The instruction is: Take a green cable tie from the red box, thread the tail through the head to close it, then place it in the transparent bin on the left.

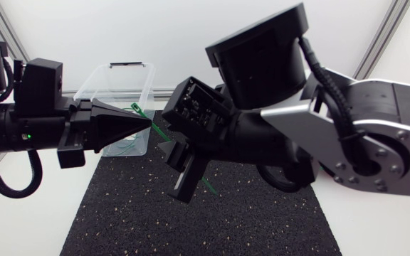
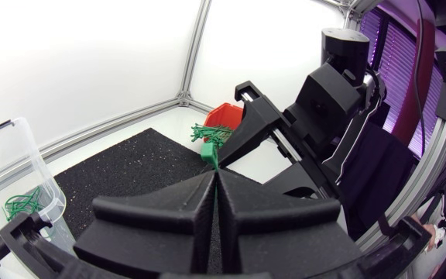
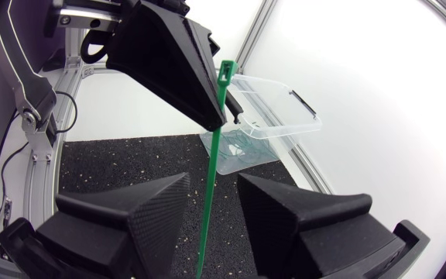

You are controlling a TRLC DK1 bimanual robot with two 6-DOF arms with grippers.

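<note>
Left gripper (image 1: 146,122) clamped tight on the green cable tie (image 3: 214,151) just below its head, in the air beside the transparent bin (image 1: 112,75). Tie's tail runs down between the right gripper (image 3: 213,182) fingers, which are spread wide and not touching it. Red box (image 2: 224,115) well apart from the bin.

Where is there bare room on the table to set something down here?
Bare: the near half of the black mat, up to its front edge, and the white table strip along its left side. Crowded: the mat corner by the transparent bin, where the left gripper holds the cable tie between the fingers of the open right gripper.
</note>
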